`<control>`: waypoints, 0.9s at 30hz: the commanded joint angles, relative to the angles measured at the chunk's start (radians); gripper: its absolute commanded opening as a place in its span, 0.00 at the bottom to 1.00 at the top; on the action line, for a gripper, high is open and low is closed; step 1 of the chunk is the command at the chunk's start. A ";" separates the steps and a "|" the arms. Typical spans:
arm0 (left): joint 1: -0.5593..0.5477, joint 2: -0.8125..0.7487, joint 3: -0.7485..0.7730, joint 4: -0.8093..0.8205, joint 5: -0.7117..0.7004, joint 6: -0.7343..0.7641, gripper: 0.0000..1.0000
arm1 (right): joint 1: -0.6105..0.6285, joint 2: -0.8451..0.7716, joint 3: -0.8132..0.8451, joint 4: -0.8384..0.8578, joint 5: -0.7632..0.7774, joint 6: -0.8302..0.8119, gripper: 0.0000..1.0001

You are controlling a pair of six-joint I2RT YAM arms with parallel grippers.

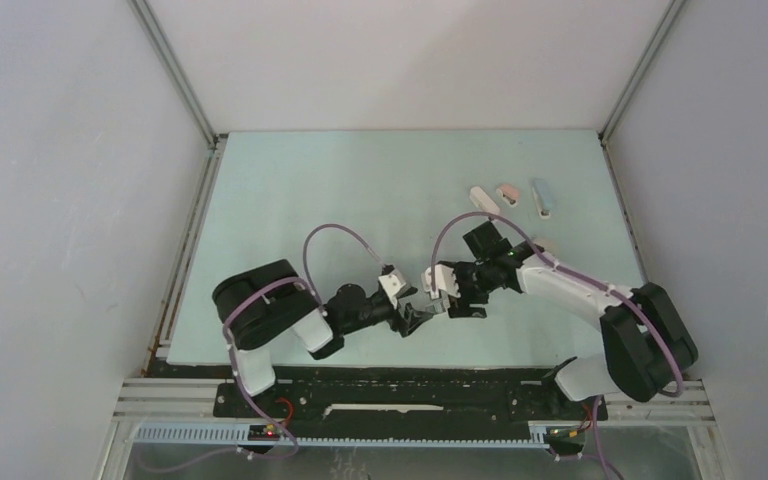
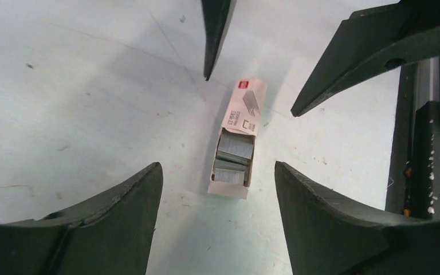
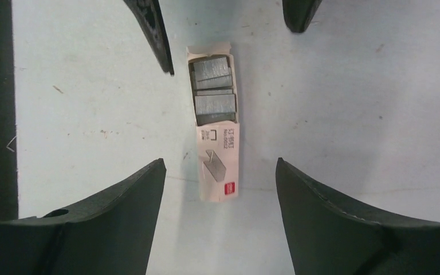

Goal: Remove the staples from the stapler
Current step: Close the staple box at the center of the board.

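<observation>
Left gripper (image 2: 218, 165) and right gripper (image 3: 220, 161) both hang open above an open box (image 2: 242, 109) of staples (image 2: 235, 148) on a table (image 2: 63, 114)

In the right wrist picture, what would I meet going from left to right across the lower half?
A black finger → open staple box → second black finger.

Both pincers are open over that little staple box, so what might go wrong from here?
1. The small beige cardboard box lies open on the table with grey metal staple strips exposed, so a nudge might spill them.
2. The left pincer and right pincer hover open around the same box with their fingertips close together, so they may collide.
</observation>
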 commanded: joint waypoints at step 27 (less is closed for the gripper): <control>0.011 -1.101 -0.110 -1.002 -0.636 -0.451 1.00 | -0.289 -0.343 0.093 -0.217 -0.283 0.373 0.72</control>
